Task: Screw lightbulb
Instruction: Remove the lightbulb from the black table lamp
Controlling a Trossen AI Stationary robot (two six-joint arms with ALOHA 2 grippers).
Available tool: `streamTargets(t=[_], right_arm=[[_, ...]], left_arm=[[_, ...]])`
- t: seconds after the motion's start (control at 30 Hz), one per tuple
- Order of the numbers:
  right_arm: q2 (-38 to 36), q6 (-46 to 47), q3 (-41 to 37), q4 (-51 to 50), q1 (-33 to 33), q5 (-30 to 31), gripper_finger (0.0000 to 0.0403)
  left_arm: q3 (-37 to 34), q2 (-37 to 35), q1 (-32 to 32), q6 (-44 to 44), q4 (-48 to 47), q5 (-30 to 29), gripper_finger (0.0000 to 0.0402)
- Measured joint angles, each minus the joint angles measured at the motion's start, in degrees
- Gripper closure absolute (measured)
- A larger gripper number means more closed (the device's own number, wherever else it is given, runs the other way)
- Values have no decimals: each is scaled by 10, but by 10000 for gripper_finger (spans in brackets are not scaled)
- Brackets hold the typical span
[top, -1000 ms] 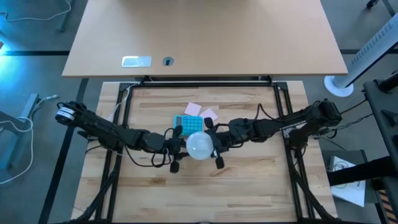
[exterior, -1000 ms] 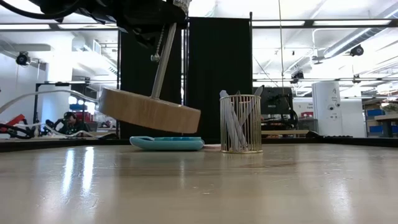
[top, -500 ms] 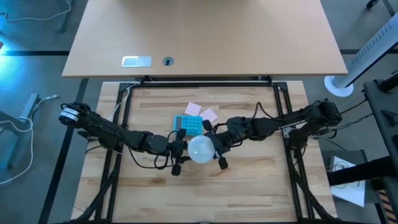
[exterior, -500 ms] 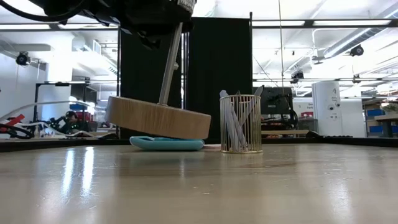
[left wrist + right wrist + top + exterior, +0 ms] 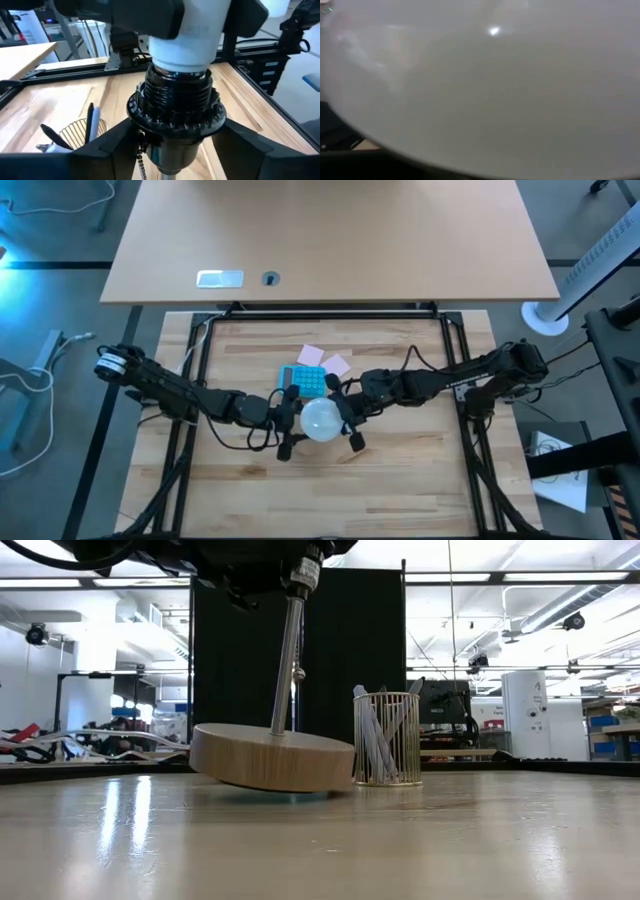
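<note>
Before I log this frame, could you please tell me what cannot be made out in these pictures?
- Right wrist view: the lightbulb fills it, hiding everything else.
- High view: the lightbulb covers the socket.
- Left wrist view: the black socket hides the bulb's screw base.
- Low view: the wooden base hides the calculator.

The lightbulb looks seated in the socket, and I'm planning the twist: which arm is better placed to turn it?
The right arm. Its claw flanks the lightbulb globe, while the left claw is open around the black socket below.
</note>
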Motion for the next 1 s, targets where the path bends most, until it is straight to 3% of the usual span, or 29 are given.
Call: streamTargets(t=[0.3, 0.5, 0.73, 0.87, 1.0], right_arm=[[0, 10, 0, 2, 0, 0, 260], [0, 10, 0, 4, 0, 6, 267], [0, 10, 0, 4, 0, 13, 259], [-1, 10, 1, 4, 1, 13, 264], [-1, 6, 1, 4, 0, 13, 264]], left_arm=[[-7, 0, 5, 1, -9, 10, 179], [-10, 24, 6, 21, 51, 1, 170], [-10, 38, 12, 37, 60, 1, 154], [-11, 38, 13, 34, 59, -1, 180], [-11, 38, 21, 12, 39, 22, 258]])
